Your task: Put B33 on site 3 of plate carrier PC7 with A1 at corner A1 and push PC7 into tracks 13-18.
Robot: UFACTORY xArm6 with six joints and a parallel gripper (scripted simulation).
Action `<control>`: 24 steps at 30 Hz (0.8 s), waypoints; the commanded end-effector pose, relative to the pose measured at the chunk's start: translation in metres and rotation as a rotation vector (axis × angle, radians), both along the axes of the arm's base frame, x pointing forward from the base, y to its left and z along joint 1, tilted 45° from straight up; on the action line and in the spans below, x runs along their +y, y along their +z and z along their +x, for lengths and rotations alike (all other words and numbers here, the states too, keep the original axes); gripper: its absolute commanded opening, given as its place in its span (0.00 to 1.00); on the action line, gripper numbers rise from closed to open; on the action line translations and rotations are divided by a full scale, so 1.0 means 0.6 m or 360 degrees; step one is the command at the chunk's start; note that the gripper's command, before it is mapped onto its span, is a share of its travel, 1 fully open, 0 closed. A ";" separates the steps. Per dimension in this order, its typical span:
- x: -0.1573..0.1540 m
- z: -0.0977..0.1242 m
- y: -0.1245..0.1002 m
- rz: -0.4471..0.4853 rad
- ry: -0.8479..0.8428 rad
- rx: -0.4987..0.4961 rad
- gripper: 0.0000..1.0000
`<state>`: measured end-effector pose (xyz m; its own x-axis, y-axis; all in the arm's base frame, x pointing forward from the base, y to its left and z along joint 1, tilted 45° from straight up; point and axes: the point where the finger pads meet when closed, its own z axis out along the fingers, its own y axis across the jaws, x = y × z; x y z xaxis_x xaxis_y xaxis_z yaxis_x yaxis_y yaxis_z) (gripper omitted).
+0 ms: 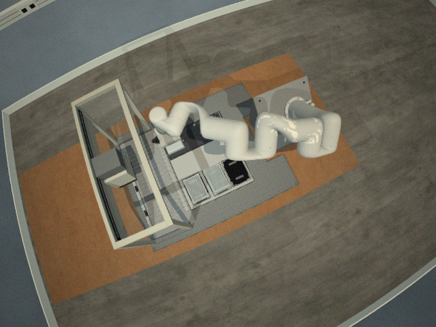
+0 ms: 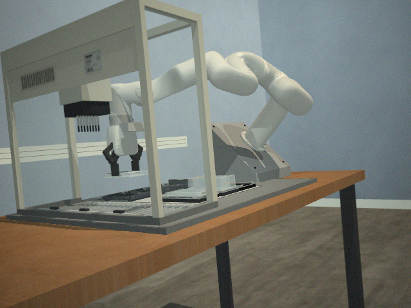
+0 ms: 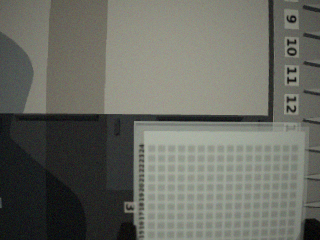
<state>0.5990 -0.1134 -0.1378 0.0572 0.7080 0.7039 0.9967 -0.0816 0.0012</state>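
From where I stand, the white arm reaches over the desk toward the instrument frame. The jaws point downward and are clamped on B33 — one dark finger is at each of two opposite sides of the plate. B33 is in the air and looks about level, above the rail end of the dark carrier PC7. It is not seated on site 3.

In the wrist view, the label 3 of the carrier shows just beside the plate, and the plate covers part of the carrier and part of the track numbers. The numbers 9 to 12 can be read; the one after them is partly hidden. PC7 lies on the apron, in front of the loading rails. If it is touching the rails already, I cannot tell.

In the row of nests, B38 sits nearest to the rails, and B83 is in the middle. The black nest S1, nearest to the arm's base, has no plate in it. The pipetting head hangs inside the frame — well apart from the plate.
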 end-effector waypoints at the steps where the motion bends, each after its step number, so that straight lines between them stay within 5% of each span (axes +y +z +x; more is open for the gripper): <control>1: 0.003 0.002 -0.003 -0.0003 -0.0003 -0.0005 0.00; 24: 0.044 0.006 -0.045 -0.0003 -0.0003 -0.0005 0.00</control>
